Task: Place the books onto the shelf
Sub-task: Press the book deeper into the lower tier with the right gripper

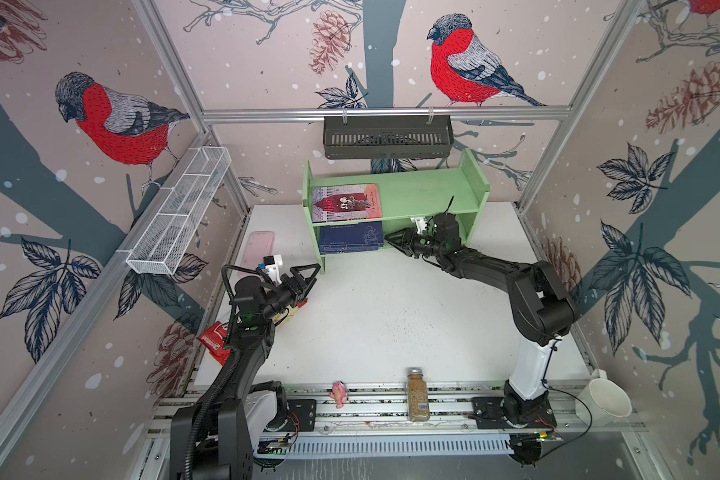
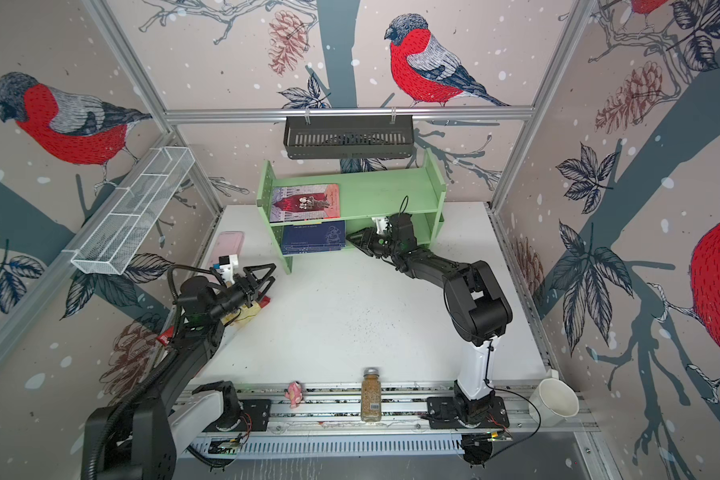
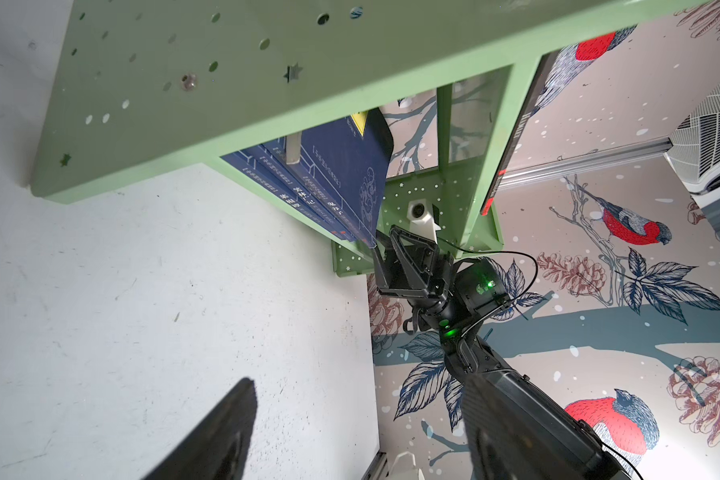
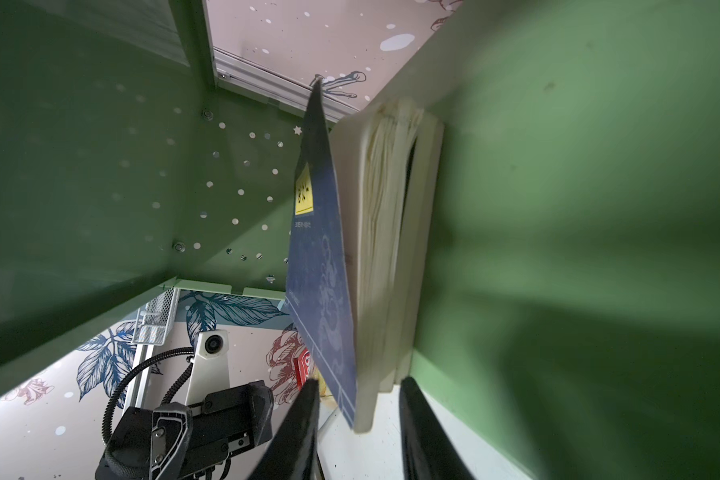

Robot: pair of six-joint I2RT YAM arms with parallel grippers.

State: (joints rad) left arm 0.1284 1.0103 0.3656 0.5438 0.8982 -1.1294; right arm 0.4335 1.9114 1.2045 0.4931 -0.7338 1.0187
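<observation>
Black basket (image 1: 387,137) hangs above shelf (image 1: 425,193), navy books (image 1: 350,237) beside right hand (image 1: 388,239).

We assess: robotics test cell in lab setting, not home or shop. Evidence:
- aluminium extrusion frame (image 1: 383,113) encloses white tabletop (image 1: 391,332)
- walls are printed bird-pattern backdrop panels (image 1: 462,62)
- left arm (image 1: 242,365) and right arm (image 1: 528,291) bolted to slotted base rail (image 1: 371,409)
- bare circuit board (image 1: 276,447) and loose wiring at front edge
- wrist camera (image 3: 418,210) on arm

We note small staged props: shelf (image 1: 412,195), spice jar (image 1: 417,395), mug (image 1: 605,399).
</observation>
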